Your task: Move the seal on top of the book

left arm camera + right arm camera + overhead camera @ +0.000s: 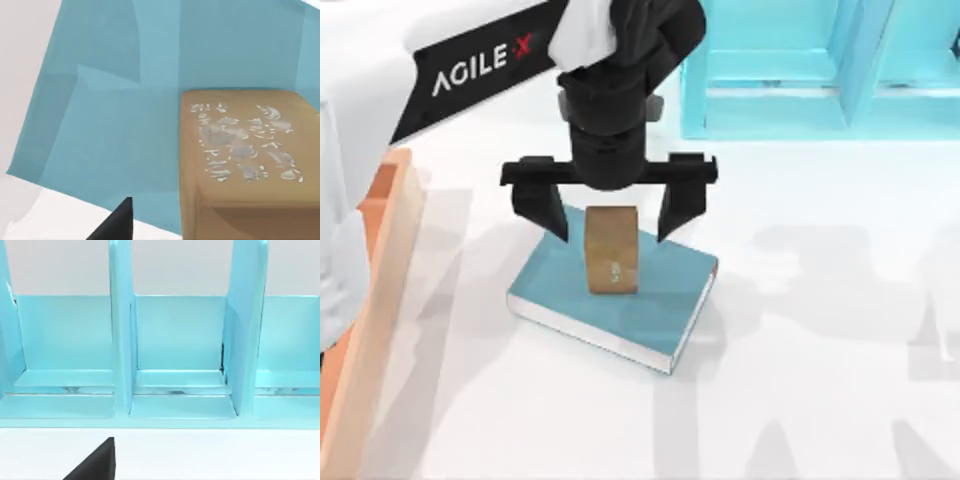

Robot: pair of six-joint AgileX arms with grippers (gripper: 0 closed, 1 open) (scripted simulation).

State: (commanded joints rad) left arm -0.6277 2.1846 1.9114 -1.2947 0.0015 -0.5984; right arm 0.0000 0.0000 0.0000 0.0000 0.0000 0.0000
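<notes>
White worktop (820,400) fills the scene from above, with a bright cyan shelf unit (820,65) along its far edge and a large orange-brown wooden tray (370,330) at its left side. Near the middle lies the book (650,300), a thick hardcover with a plain teal-blue cover and white page edges, set at a slight angle. On the cover stands the seal (611,250), a small tan-brown wooden block, taller than wide, with a tiny pale mark low on its face. Directly above it hangs the left tool (611,215), its two black fingers (542,210) spread wide, one to each side of the seal's upper part and both apart from it, so the tool is released and grips nothing. From the left wrist camera, the seal (245,160) appears close up as a tan block with scattered pale flecks on its upper face, resting on the teal cover of the book (115,125), with one dark fingertip (117,222) beside it. The right wrist camera faces the cyan shelf unit (175,340) and its upright dividers, with a dark tip of the right tool's finger (97,462) in front; whether that tool is spread or clenched cannot be told.
</notes>
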